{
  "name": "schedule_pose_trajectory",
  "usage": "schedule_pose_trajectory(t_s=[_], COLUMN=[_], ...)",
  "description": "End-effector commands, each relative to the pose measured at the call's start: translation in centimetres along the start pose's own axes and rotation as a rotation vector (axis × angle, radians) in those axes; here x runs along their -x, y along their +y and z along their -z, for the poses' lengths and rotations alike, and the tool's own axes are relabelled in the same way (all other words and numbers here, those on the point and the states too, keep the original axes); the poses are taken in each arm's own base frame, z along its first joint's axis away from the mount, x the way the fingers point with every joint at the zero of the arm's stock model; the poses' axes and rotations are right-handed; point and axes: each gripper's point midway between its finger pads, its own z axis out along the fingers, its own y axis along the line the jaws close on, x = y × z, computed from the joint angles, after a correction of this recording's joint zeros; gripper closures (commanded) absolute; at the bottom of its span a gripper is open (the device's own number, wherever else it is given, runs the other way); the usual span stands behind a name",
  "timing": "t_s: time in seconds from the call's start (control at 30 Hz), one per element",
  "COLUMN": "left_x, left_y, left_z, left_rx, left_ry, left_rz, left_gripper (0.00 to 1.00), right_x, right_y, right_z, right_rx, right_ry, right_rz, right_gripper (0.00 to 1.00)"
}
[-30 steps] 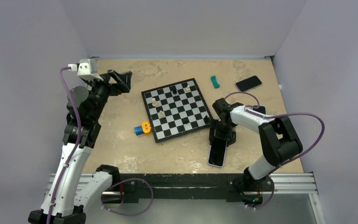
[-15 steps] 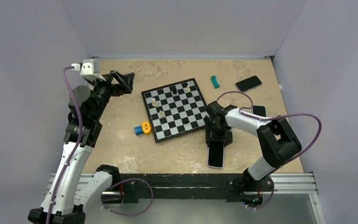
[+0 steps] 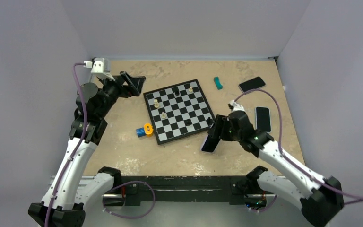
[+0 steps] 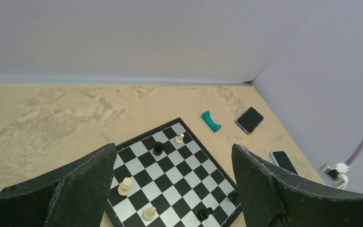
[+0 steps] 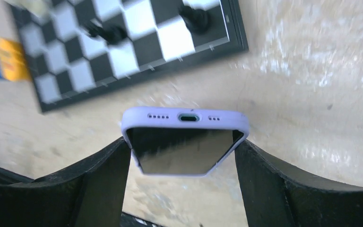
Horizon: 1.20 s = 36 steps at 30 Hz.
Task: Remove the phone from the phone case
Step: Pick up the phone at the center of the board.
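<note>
My right gripper [image 3: 213, 137] is shut on the phone [image 5: 182, 150] in its lilac case [image 5: 185, 115] and holds it lifted and tilted above the table, in front of the chessboard's near right corner. In the right wrist view the fingers [image 5: 99, 177] press the case's two long sides and the dark screen faces the camera. In the top view the held phone [image 3: 211, 141] shows as a dark slab. My left gripper [image 3: 133, 84] is open and empty, raised at the back left, beside the chessboard [image 3: 179, 110].
Several chess pieces stand on the chessboard [image 4: 170, 175]. A blue and orange object [image 3: 144, 130] lies left of it. A teal piece [image 3: 218, 82] and a dark phone [image 3: 252, 84] lie at the back right. Another phone [image 3: 263, 118] lies by the right arm.
My right gripper has lifted the cased phone off the table and swung it left and up, tilting it. My left gripper has moved to the right, toward the chessboard.
</note>
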Motion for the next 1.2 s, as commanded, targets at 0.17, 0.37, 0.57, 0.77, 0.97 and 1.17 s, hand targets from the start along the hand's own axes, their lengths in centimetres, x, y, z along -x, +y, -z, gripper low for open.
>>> schedule_pose_trajectory(t_s=[0.17,0.37,0.57,0.77,0.97,1.17], left_x=[-1.9,-6.9,-13.0,-16.1,-17.7,-18.5], left_y=[-4.7,-11.0,-16.6,-18.4,-18.5,-17.6], left_z=[-1.9,-2.2,-0.2,0.7,0.2,-1.2], left_rx=[-0.221,-0.488,-0.703,-0.744,-0.717,-0.639], left_ry=[0.063,0.124,0.154,0.173,0.205,0.255], left_rz=[-0.011,-0.132,-0.218,-0.251,-0.268,-0.286], left_gripper=[0.15,0.16,0.08,0.11,0.17,0.44], right_x=[6.6,8.3,10.7,12.2,12.9,13.0], right_y=[3.5,5.1,7.9,11.0,13.5,14.7], right_z=[6.3,7.5,10.0,12.6,13.8,14.3], right_rx=[0.346,0.354,0.364,0.478,0.584,0.647], right_ry=[-0.517,-0.494,-0.415,-0.378,-0.346,-0.326], right_rz=[-0.127,-0.114,-0.154,-0.192,-0.206,-0.215], right_gripper=[1.00,1.00,1.00,1.00,1.00,1.00])
